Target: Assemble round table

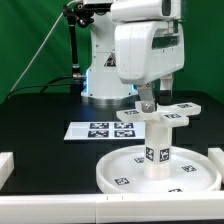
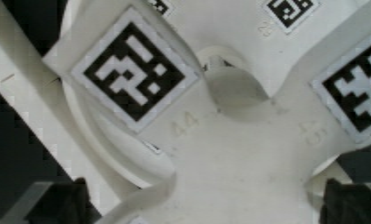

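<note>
We've got a plain green backdrop [image 1: 30,40] filling the back of the shot. Below it we see a matte black table [image 1: 40,115], lit pretty evenly.

Centre of the round disc [image 1: 112,172] is taken: the leg [image 1: 158,152] stands upright there w/ the cross-shaped base [image 1: 165,114] on top, its arms overhanging the disc. The gripper [image 1: 147,104], open around the centre of the base, blocks the way down from above. The disc's raised rim rings the leg. Open black tabletop lies on the exterior view's left, btw. the marker board [image 1: 100,130] and the white edge rail [image 1: 6,166].
</note>
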You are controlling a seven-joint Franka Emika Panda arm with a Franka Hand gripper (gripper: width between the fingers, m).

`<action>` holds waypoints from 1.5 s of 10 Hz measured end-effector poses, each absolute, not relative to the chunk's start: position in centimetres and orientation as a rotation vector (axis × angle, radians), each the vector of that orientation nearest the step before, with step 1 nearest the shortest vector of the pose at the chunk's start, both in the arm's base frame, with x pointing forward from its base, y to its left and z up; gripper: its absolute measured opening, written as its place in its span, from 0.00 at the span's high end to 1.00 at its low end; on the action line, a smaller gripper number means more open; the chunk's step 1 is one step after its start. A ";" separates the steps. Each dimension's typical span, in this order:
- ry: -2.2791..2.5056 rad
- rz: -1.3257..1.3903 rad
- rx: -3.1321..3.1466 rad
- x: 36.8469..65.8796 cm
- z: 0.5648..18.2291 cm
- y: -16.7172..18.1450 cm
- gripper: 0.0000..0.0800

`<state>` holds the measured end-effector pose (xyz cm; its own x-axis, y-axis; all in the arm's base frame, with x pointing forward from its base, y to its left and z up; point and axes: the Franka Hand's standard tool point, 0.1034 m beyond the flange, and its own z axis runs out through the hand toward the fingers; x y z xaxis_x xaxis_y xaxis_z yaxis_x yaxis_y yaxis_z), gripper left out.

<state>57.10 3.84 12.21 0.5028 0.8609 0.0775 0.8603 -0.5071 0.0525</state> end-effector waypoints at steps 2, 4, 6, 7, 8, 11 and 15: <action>1.550 0.137 2.724 57.0 11.9 3.7 0.19; 1.547 0.134 2.727 56.9 11.7 3.7 0.19; 1.545 0.129 2.729 56.8 11.5 3.6 0.19; 1.545 0.126 2.730 56.8 11.4 3.6 0.19; 1.543 0.121 2.732 56.8 11.2 3.5 0.19; 1.537 0.108 2.739 56.6 10.7 3.4 0.19; 1.513 0.099 2.753 56.3 10.6 2.4 0.45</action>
